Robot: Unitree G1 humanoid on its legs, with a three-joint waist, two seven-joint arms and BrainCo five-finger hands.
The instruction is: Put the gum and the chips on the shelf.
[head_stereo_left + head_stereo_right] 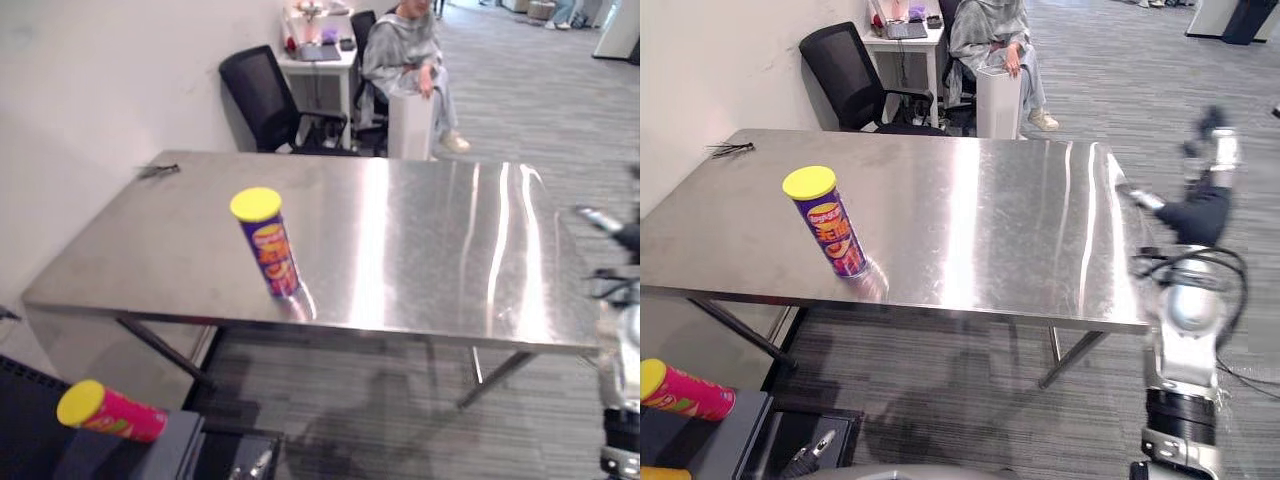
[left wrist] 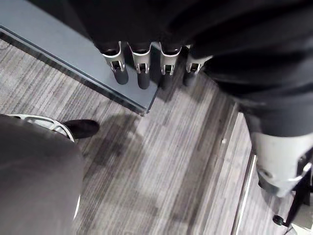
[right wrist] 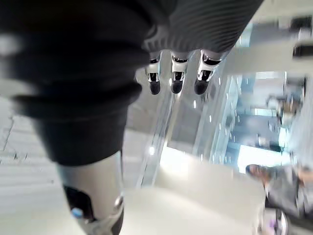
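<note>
A steel tabletop (image 1: pixel 420 250) carries one standing chips can, and both hands are released and empty.

Behind the tabletop's far edge are a seated person (image 1: pixel 405 55) and a black office chair (image 1: pixel 265 95). A grey shelf (image 1: pixel 175 445) sits low at the robot's left, with a pink can (image 1: pixel 108 411) standing upright there. The purple chips can (image 1: pixel 268 243), yellow-lidded, stands upright near the tabletop's front edge. The right hand (image 3: pixel 176 81) is raised beside the tabletop's right edge, fingers straight. The left hand (image 2: pixel 142 73) hangs over the shelf's edge, fingers straight. I cannot pick out the gum.
</note>
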